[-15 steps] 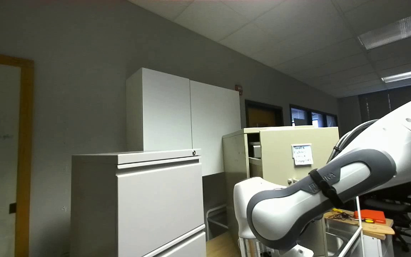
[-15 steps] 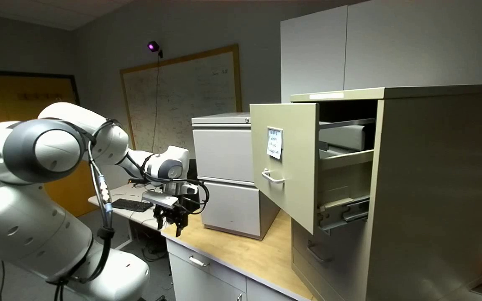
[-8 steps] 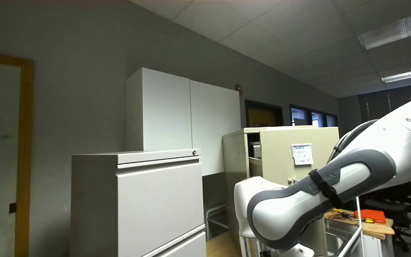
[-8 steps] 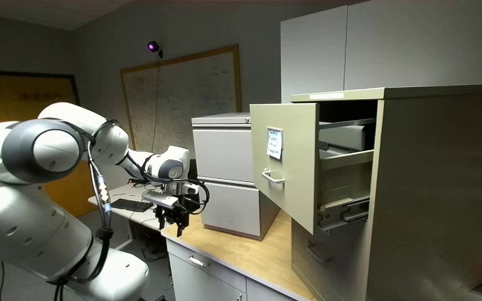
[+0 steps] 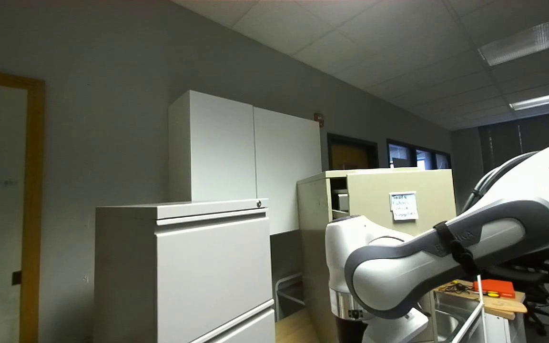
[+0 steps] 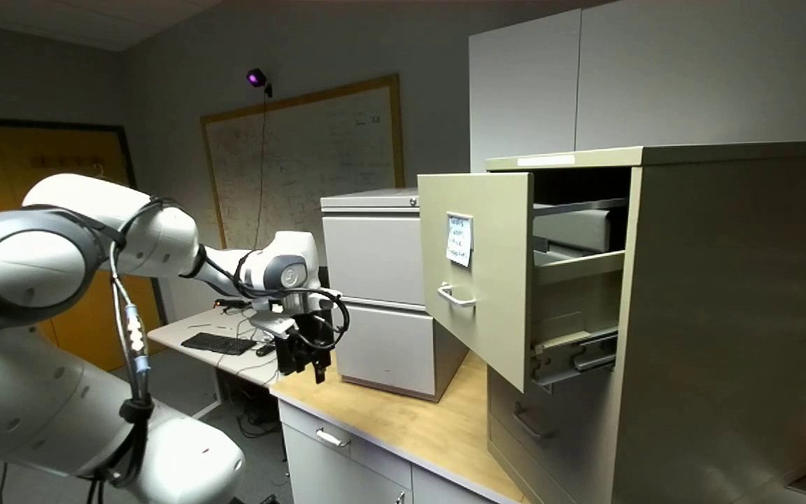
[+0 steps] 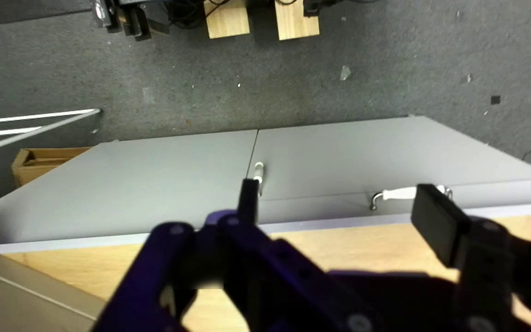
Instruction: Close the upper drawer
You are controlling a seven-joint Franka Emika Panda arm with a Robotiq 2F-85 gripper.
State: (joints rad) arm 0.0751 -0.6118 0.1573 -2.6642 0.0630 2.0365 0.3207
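The upper drawer (image 6: pixel 494 245) of the tan filing cabinet (image 6: pixel 725 315) stands pulled out, with grey boxes inside. Its front bears a paper label (image 6: pixel 459 240) and a white handle (image 6: pixel 457 302). The drawer also shows pulled out in an exterior view (image 5: pixel 374 195), its lower part hidden behind my arm. My gripper (image 6: pixel 306 367) points down above the counter's end, apart from the drawer and lower than its handle. In the wrist view my gripper (image 7: pixel 339 210) has its fingers wide apart with nothing between them. A tan surface (image 7: pixel 21 295) fills the lower left corner there.
A pale grey cabinet (image 6: pixel 375 259) stands on the wooden counter (image 6: pixel 403 420) behind my gripper and beside the drawer. Below the counter are grey doors with white handles (image 7: pixel 399 193). A white wall cabinet (image 6: pixel 522 91) hangs behind. A desk with a keyboard (image 6: pixel 217 343) stands beyond.
My arm has shifted and the wrist has risen slightly, moving to the right in both exterior views. The gripper has turned about its vertical axis. The drawer has not moved.
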